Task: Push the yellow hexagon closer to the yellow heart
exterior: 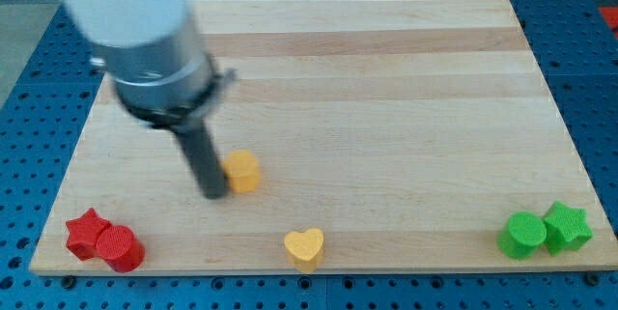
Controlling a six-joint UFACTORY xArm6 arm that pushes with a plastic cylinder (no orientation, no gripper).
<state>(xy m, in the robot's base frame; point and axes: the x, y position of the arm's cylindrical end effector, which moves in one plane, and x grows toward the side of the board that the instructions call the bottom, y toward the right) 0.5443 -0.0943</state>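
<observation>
Near edge: yellow heart (pixel 304 246) approx. mid; red star (pixel 85 232) touching red cylinder (pixel 120 247) at left corner; green cylinder (pixel 522 234) w/ green star (pixel 567 226) at right corner. Further in, yellow hexagon (pixel 242 170), up-left of heart. My tip (pixel 214 194) touches hexagon's left side. No jaws, just a rod.

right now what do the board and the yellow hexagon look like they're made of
Board: seemingly pale wood, matte, with lengthwise grain bands and plank seams. Yellow hexagon: probably plastic or painted wood, uniform colour, smooth, no grain visible. My tip sits against its left side.
</observation>
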